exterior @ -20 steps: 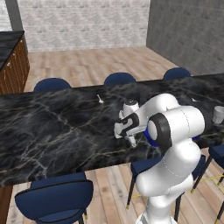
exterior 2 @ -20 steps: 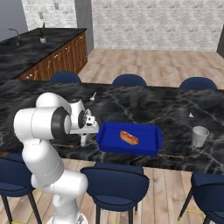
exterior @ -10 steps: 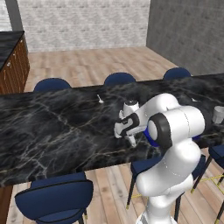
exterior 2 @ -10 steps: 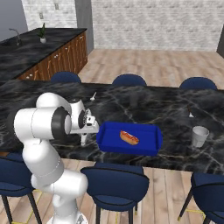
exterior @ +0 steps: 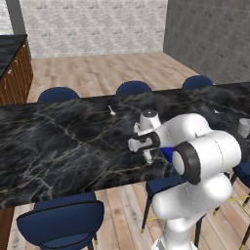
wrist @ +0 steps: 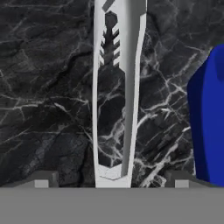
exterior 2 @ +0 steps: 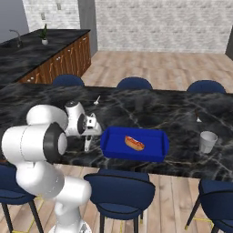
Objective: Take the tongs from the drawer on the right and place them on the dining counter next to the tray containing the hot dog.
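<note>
- Two finger tips of the gripper (wrist: 112,178) stand spread wide, one on each side of the tongs (wrist: 114,94), with a clear gap to the metal on both sides.
- The tongs appear to lie on the dining counter (wrist: 48,100), though from the hand view contact with the marble cannot be confirmed.
- The tray (exterior 2: 134,144) sits just beside the tongs, its blue wall (wrist: 209,127) close on one side; bare marble lies open on the other.
- The hot dog (exterior 2: 134,143) rests inside the tray.
- The gripper (exterior 2: 88,144) points down near the counter's near edge, left of the tray.
- A pale cup (exterior 2: 208,141) stands well apart, beyond the tray.
- Blue chairs (exterior 2: 120,195) line both long edges.
</note>
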